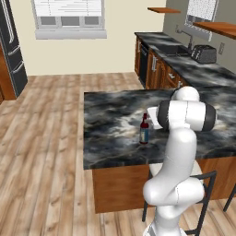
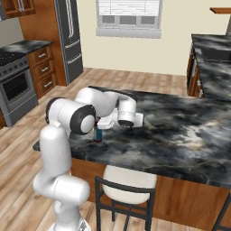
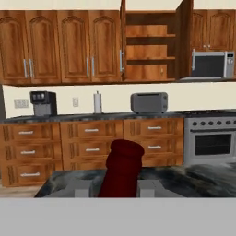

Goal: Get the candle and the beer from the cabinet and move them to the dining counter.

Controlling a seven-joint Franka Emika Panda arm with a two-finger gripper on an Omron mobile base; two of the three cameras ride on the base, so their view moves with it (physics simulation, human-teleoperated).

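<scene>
The beer (image 1: 144, 129) stands upright on the dining counter (image 1: 110, 143), near its front edge. The gripper (image 3: 111, 188) is open around the bottle's neck, one finger on each side. Across the kitchen, the cabinet (image 3: 152, 44) stands open, its shelves bare beside the microwave (image 3: 209, 64).

The marbled dining counter (image 1: 110, 138) carries the beer (image 1: 144, 130), standing upright near its front edge.
</scene>
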